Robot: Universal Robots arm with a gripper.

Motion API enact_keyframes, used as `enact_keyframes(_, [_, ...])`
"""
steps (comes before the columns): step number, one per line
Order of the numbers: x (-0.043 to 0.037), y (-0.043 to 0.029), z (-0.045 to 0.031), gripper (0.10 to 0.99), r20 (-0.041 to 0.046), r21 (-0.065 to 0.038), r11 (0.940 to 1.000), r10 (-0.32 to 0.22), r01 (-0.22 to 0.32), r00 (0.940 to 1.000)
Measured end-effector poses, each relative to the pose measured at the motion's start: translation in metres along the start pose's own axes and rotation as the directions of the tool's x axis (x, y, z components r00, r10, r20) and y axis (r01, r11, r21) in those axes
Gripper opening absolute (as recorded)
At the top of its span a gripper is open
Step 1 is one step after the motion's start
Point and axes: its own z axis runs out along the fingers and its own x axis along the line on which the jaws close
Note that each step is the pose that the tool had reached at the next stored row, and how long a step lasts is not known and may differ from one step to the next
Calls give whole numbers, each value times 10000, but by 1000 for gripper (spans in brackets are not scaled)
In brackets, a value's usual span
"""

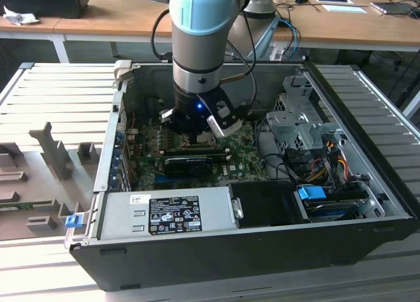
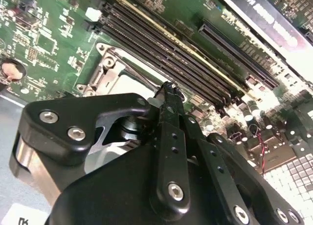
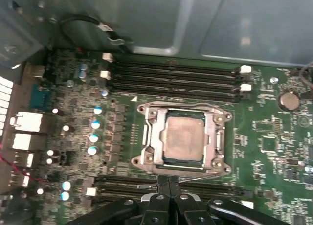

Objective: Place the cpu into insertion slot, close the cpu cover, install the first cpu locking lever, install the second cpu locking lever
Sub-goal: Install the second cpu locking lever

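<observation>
Silvery cpu (image 3: 183, 139) sits seated in the insertion slot (image 3: 146, 159) with the cpu cover (image 3: 155, 132) down; fingers (image 3: 168, 186), drawn together holding nothing at the socket's 6 o'clock edge beside a thin lever wire (image 3: 198, 177), should press it squarely.

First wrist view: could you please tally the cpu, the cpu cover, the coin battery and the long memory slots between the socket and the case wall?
cpu: 1
cpu cover: 1
coin battery: 1
memory slots: 4
Total: 7
</observation>
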Motion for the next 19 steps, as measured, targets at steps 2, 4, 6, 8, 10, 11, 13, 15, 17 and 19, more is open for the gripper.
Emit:
enact_keyframes(2, [7, -8, 29, 106, -3, -9, 10000, -10, 10, 10000])
enact_keyframes(4, [22, -13, 59, 106, -3, -35, 10000, -26, 26, 10000])
enact_keyframes(6, [58, -19, 104, 106, -5, -87, 9999, -57, 57, 10000])
enact_keyframes(8, [84, -25, 136, 106, -6, -126, 9999, -81, 80, 10000])
enact_keyframes(10, [116, -29, 167, 106, -8, -187, 9998, -118, 118, 9999])
enact_keyframes(11, [127, -31, 180, 106, -7, -208, 9997, -130, 130, 9999])
enact_keyframes(13, [150, -35, 201, 106, -6, -270, 9995, -149, 148, 9999])
enact_keyframes(15, [165, -67, 215, 106, 6, -387, 9991, -160, 160, 9999])
enact_keyframes(17, [172, -119, 218, 106, 29, -605, 9980, -157, 159, 9999])
enact_keyframes(19, [198, -143, 222, 106, 77, -1056, 9943, -154, 161, 9999])
